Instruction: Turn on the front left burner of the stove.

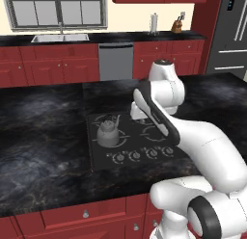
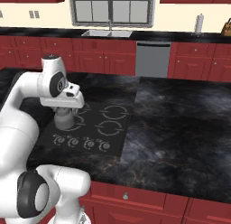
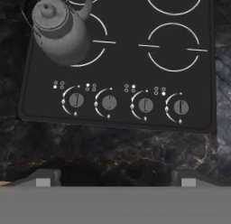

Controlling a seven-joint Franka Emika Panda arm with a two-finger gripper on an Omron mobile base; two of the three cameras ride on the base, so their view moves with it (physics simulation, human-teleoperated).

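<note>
The fingers (image 3: 115,179) stand spread apart, empty, above the counter (image 3: 113,151); beyond them, a kettle (image 3: 58,31) covers the front left burner (image 3: 97,49) of the stove (image 3: 122,78).

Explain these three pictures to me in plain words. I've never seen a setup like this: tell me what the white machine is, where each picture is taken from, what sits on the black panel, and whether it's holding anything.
The white machine is a robot arm with a two-finger gripper, in a computer-rendered kitchen. Two pictures come from cameras on its base, one behind its left side, one behind its right; both look down over the arm at the same counter. The third comes from a camera on the hand, looking straight down.

The black panel is the stove, set in the dark marbled countertop. It has four white burner rings and a row of four knobs along its near edge. A grey kettle stands on the front left burner.

The gripper hangs above the stove's near edge, its fingers apart, holding nothing.
</note>
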